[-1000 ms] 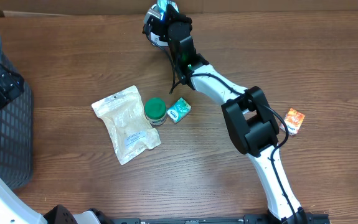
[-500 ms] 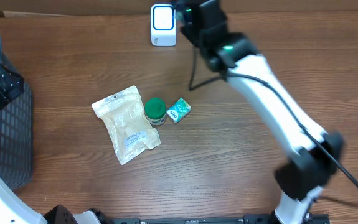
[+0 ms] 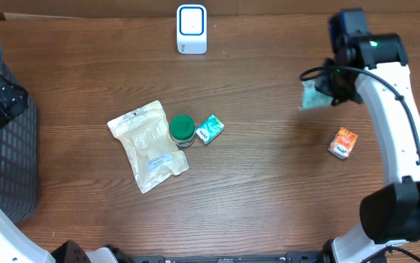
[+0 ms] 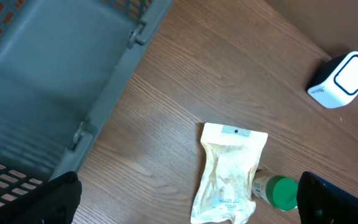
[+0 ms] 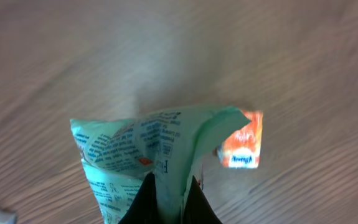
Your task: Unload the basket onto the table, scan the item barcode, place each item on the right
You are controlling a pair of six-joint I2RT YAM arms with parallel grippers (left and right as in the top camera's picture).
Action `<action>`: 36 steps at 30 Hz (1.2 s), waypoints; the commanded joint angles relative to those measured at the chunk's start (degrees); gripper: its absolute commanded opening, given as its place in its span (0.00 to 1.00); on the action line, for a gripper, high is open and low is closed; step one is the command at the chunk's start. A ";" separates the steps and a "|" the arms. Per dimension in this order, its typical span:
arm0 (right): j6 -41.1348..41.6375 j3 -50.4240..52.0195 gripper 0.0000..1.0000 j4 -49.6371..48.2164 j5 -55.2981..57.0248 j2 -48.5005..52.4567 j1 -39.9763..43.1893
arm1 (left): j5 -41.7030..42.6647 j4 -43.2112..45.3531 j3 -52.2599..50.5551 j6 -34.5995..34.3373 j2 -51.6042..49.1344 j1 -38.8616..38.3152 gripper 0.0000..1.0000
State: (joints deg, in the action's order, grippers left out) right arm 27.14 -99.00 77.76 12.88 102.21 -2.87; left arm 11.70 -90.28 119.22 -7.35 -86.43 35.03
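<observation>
Overhead view: the right end effector pinches a pale green packet over the right side of the table, near an orange packet and well apart from the scanner. The left end effector is spread wide beside the basket.

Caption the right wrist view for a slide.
Right hand pinches a green packet over the table, an orange packet beyond it.
</observation>
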 commanded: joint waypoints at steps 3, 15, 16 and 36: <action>3.17 10.64 0.04 -5.29 -8.20 0.35 6.14 | -0.13 0.11 0.50 -0.55 -0.20 0.20 1.00; 1.31 21.73 0.44 -12.96 -5.77 0.37 8.70 | -0.13 0.11 0.50 -0.55 -0.20 0.20 0.99; 1.31 21.57 0.47 -12.72 -5.40 0.37 8.70 | -0.13 0.11 0.50 -0.55 -0.20 0.20 1.00; -2.51 10.25 0.40 -20.20 -35.01 0.63 -5.70 | -0.13 0.13 0.50 -0.55 -0.20 0.20 1.00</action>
State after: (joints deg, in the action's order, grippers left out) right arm 22.20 -89.19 60.29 -16.47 103.13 -4.01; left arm 11.70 -90.30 119.22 -7.35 -86.43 35.03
